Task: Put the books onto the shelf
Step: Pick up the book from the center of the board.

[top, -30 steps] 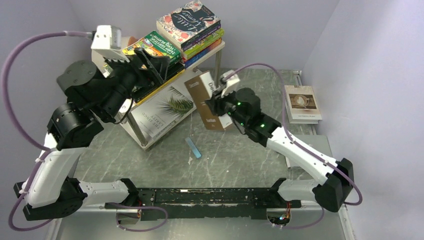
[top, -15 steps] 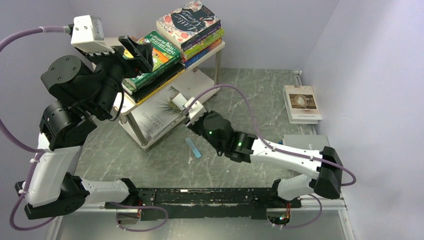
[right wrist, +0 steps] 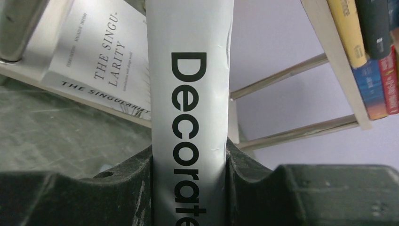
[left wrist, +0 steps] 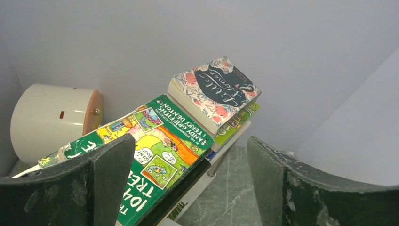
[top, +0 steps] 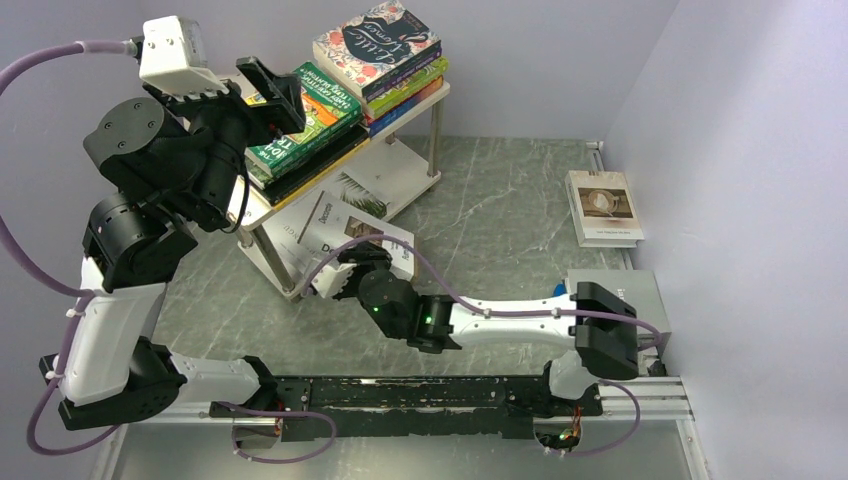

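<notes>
The white two-tier shelf (top: 428, 101) stands at the back left. On its top board lie the green Treehouse book (top: 310, 125) (left wrist: 155, 155) and a stack topped by the floral Little Women (top: 380, 45) (left wrist: 214, 89). My left gripper (top: 278, 98) (left wrist: 188, 188) hovers open just above the Treehouse book's near end, holding nothing. My right gripper (top: 362, 262) (right wrist: 190, 165) is shut on a white book marked "Decorate" (top: 345, 225) (right wrist: 190, 94), held cover-up in front of the lower tier. There a white book, The Singularity (right wrist: 101, 52), lies flat.
A white cylinder with a peach end (left wrist: 51, 120) sits behind the shelf's left end. A book with a coffee cover (top: 605, 205) lies by the right wall and a grey one (top: 645, 285) under my right arm's shoulder. More spines (right wrist: 371, 47) show on the top board.
My right arm swung the Decorate book down and left, from beside the shelf's right end to the front of the lower tier. My left gripper backed up off the Treehouse book and opened wider.
</notes>
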`<action>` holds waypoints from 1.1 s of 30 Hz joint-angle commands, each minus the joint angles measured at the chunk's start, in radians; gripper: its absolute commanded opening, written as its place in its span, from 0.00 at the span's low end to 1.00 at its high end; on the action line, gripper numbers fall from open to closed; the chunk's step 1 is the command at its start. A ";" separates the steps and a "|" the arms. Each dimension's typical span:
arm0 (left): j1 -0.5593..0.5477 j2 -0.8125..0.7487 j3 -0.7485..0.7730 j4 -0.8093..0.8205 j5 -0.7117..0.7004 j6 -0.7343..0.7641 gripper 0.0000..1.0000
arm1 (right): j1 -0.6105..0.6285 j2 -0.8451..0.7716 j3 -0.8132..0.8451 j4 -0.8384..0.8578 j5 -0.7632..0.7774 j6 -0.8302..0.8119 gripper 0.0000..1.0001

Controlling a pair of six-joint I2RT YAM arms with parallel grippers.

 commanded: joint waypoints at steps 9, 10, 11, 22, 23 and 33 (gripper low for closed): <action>0.002 0.005 0.028 -0.082 -0.008 -0.007 0.93 | -0.031 0.164 0.114 0.230 -0.061 -0.269 0.37; 0.002 0.001 0.021 -0.100 0.001 -0.016 0.93 | -0.037 0.172 0.119 0.243 -0.063 -0.273 0.37; 0.002 -0.005 0.015 -0.123 0.015 -0.027 0.94 | -0.042 0.173 0.122 0.243 -0.067 -0.269 0.37; 0.002 -0.187 -0.189 -0.372 0.219 -0.367 0.97 | -0.038 -0.106 -0.042 0.175 -0.102 -0.020 0.37; 0.002 -0.194 -0.193 -0.377 0.232 -0.396 0.97 | -0.037 -0.138 -0.065 0.170 -0.102 0.002 0.37; 0.002 -0.154 -0.231 -0.257 0.491 -0.543 0.97 | -0.038 -0.411 -0.280 0.280 -0.021 0.031 0.37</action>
